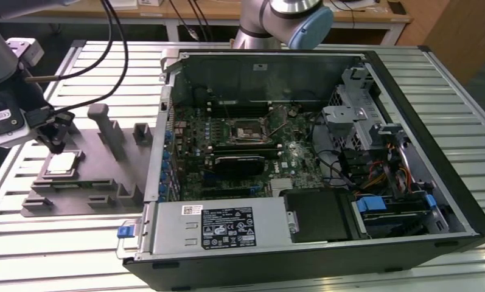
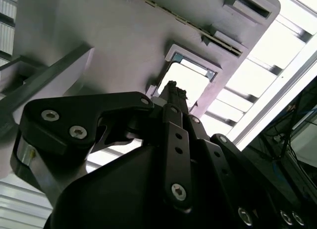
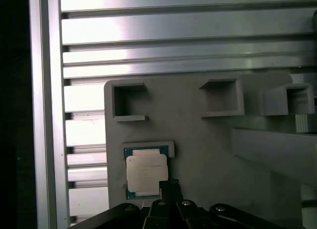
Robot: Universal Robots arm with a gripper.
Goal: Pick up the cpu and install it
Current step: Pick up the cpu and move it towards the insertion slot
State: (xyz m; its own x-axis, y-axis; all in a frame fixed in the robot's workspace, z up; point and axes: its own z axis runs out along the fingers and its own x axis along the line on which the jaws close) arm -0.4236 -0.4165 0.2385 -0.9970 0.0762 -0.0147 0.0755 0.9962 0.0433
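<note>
- At the exterior view's left, the cpu [image 1: 62, 163] lies flat in its pocket on the grey fixture block [image 1: 80, 185], shiny top up. I judge that the pick-up is not yet done: nothing has lifted it.
- In the first wrist view you can see the chip sitting square in the pocket, its blue-green rim showing along the edges.
- The gripper [image 1: 55, 146] hangs directly over the chip, its tip at the edge nearer the exterior view's right.
- From these angles you can tell that the tip stops above the metal top.
- Its fingers look drawn together into one narrow point, with no gap that you can make out in the second wrist view. There is nothing between them, so treat the gripper as empty-handed.
- Further toward the exterior view's right stands the open computer case [image 1: 421, 121], with the motherboard [image 1: 226, 152] exposed.
- The silver socket frame [image 1: 246, 131] sits near the middle of the board, well apart from the fixture. No shiny chip shows inside it, so the install half of the task appears wholly undone.
- My reading is that you are at the very start. The arm is at the chip, with the grasp, the carry across to the case and the seating all left to do.
</note>
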